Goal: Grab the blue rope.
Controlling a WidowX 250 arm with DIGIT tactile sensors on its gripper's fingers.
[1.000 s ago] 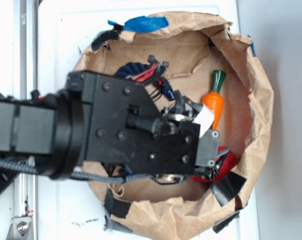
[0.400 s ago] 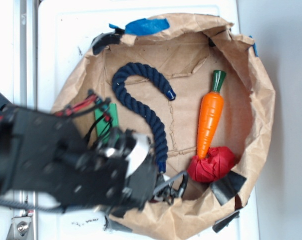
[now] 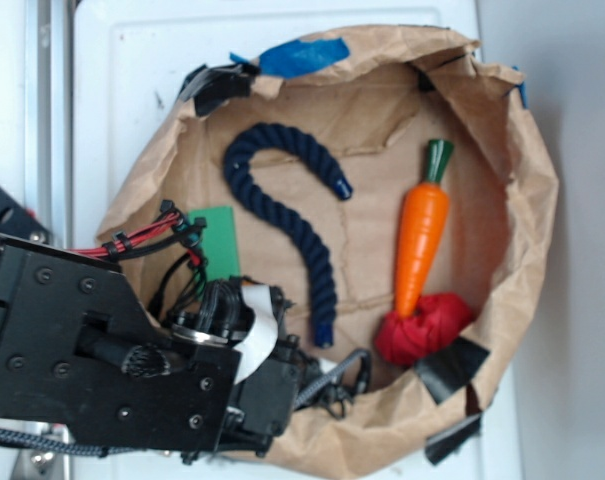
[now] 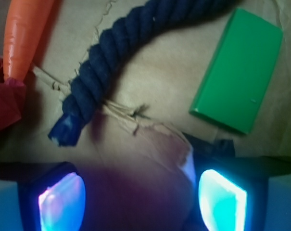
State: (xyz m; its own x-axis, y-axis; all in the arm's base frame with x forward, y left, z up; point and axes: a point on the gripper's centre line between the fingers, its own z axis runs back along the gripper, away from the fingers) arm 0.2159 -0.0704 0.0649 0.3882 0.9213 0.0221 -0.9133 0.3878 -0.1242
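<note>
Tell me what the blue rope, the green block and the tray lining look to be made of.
Blue rope: twisted fibre, probably cotton, matte and fuzzy, with visible strands; its end is bound in glossier blue, perhaps tape or plastic. Green block: smooth and even in colour with crisp edges, likely plastic or painted wood. Lining: brown kraft paper, creased and torn, held by black tape.

End effector [image 3: 327, 375] now off the blue rope [image 3: 287, 215], lower left.

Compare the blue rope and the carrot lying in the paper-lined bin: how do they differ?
The blue rope is dark navy, twisted and hooked; the carrot is smooth orange, straight, with a green top. The rope is the longer. The carrot's tip meets a red cloth; the rope touches nothing else. Both lie flat, ungripped.
</note>
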